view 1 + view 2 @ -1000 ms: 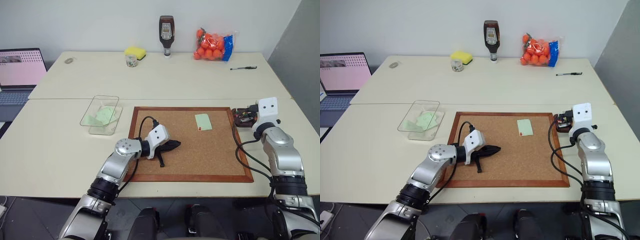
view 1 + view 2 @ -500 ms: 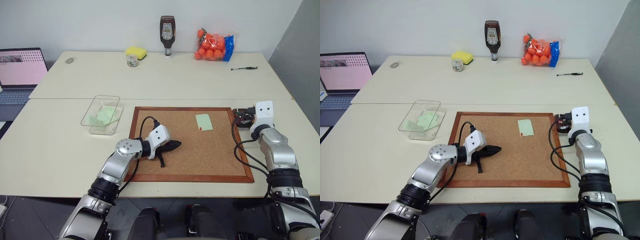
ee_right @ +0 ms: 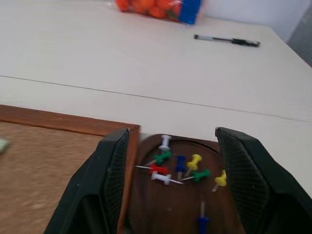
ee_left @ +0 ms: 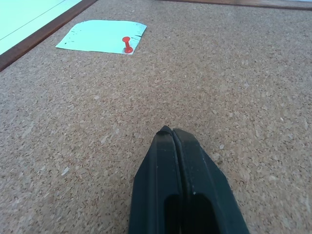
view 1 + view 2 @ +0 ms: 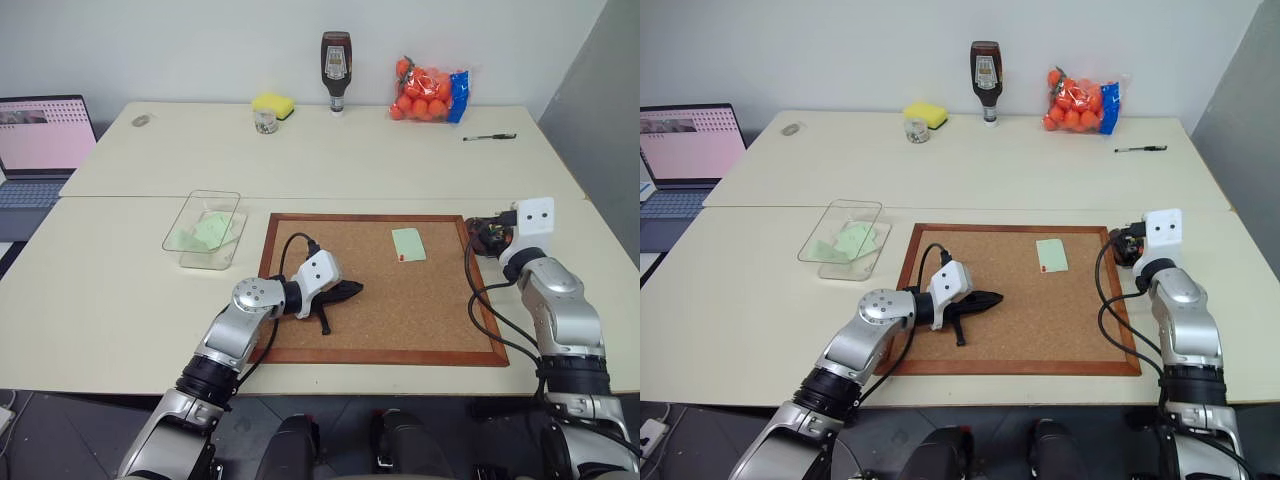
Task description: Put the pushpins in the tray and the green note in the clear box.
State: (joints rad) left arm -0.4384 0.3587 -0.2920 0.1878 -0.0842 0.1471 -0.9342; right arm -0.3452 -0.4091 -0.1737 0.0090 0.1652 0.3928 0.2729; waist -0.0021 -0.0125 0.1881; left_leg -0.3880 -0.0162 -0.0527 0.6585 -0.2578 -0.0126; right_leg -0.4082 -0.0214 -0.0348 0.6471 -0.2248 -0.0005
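A pale green note (image 5: 407, 243) lies on the corkboard, held by a red pushpin (image 4: 127, 45) near its edge. My left gripper (image 4: 171, 134) rests shut low over the cork, well short of the note, with nothing in it. My right gripper (image 3: 173, 134) stands open over the dark brown tray (image 3: 161, 214) just off the board's right edge. Several pushpins (image 3: 180, 163) in red, green, blue, yellow and white lie loose in the tray between the fingers. The clear box (image 5: 205, 262) sits left of the board with green slips inside.
The wood-framed corkboard (image 5: 390, 310) fills the table's near middle. A laptop (image 5: 40, 135) is at far left. Along the back stand a yellow sponge (image 5: 270, 103), a small jar (image 5: 263, 121), a sauce bottle (image 5: 335, 60), a bag of oranges (image 5: 428, 90) and a pen (image 5: 490, 136).
My right gripper has opened over the tray and its hand has shifted slightly. The left arm has kept still.
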